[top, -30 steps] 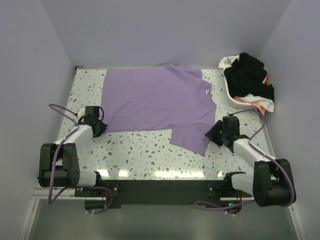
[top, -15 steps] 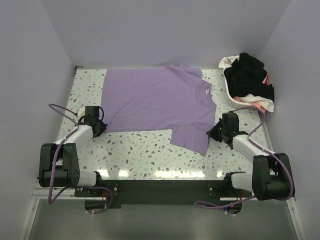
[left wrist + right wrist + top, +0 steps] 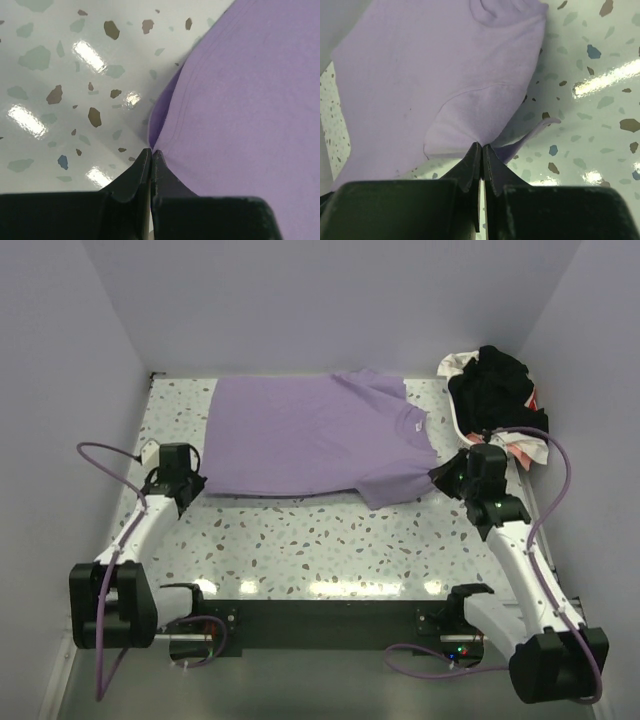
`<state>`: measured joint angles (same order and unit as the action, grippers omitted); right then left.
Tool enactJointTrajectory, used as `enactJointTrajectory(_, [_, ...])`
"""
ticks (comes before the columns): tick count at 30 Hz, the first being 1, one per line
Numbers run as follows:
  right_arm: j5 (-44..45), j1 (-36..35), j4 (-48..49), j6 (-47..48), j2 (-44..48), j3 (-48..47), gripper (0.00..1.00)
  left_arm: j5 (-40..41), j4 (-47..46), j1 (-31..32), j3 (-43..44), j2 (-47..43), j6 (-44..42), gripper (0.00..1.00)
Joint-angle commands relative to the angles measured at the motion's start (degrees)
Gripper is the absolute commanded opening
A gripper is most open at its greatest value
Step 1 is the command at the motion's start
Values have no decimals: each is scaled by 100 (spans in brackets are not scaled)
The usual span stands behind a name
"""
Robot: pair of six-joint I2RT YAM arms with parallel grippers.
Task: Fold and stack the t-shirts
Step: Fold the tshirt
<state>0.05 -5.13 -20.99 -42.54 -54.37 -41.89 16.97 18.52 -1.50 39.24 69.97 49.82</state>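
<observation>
A lilac-purple t-shirt (image 3: 300, 435) lies spread across the far half of the table. My left gripper (image 3: 191, 483) is shut on its near left hem corner, the cloth (image 3: 235, 95) pinched at the fingertips (image 3: 151, 151). My right gripper (image 3: 438, 472) is shut on the shirt's near right sleeve, lifted well off the table; the cloth (image 3: 435, 75) bunches into the closed jaws (image 3: 481, 146) with a flap hanging below. More t-shirts, black (image 3: 495, 390), white and pink-red, are heaped in the basket at the far right.
The white plastic basket (image 3: 468, 440) stands at the far right corner, close behind my right gripper. Speckled terrazzo tabletop (image 3: 300, 540) shows bare along the near side. Walls close the table on the left, back and right.
My right gripper shut on the sleeve and carried it up and toward the far right, folding the hanging part back. My left gripper, still shut on the hem, moved slightly farther away.
</observation>
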Motion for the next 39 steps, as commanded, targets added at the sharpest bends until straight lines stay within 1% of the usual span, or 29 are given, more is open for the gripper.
enactJointTrajectory(1, [258,38,-721,272,426,-530,0,342,406,-26,329,-589,-175,0])
enactJointTrajectory(5, [363,47,-1335,387,909,-995,0,447,914,-35,601,-1379,-297,0])
enactJointTrajectory(10, [381,38,-1934,501,1218,-1453,0,544,1425,-35,988,-1943,-421,0])
enactJointTrajectory(13, [355,47,-2276,528,1472,-1454,0,553,1707,-26,1103,-2216,-447,0])
enactJointTrajectory(17, [311,38,-2584,537,1938,-1340,0,553,1926,-26,1033,-2611,-438,0])
enactJointTrajectory(19, [285,47,-2777,606,2140,-1339,0,570,1988,-35,989,-2699,-456,0])
enactJointTrajectory(22, [302,47,-2814,677,2176,-1270,0,527,1901,-26,849,-2752,-491,0])
enactJointTrajectory(25, [171,47,-2596,695,1931,-954,0,369,1559,-35,576,-2525,-500,0])
enactJointTrajectory(28, [109,47,-2252,660,1641,-558,0,289,1181,-35,409,-1998,-482,0])
enactJointTrajectory(29, [100,47,-1982,660,1370,-488,0,272,980,-35,382,-1692,-474,0])
enactJointTrajectory(31, [100,47,-1586,633,1009,-364,0,210,655,-35,400,-1357,-465,0])
enactJointTrajectory(32, [144,47,-1479,633,633,-381,0,167,566,-35,461,-1016,-447,0])
enactJointTrajectory(34, [205,38,-1268,651,227,-469,0,140,425,-35,584,-636,-421,0])
enactJointTrajectory(35, [232,47,-1058,642,51,-504,0,131,320,-17,741,-251,-421,0])
enactJointTrajectory(36, [249,47,-978,651,-351,-626,0,157,310,-26,847,-56,-395,0])
enactJointTrajectory(39, [276,47,-696,633,-1072,-881,0,166,274,-35,1243,691,-359,0])
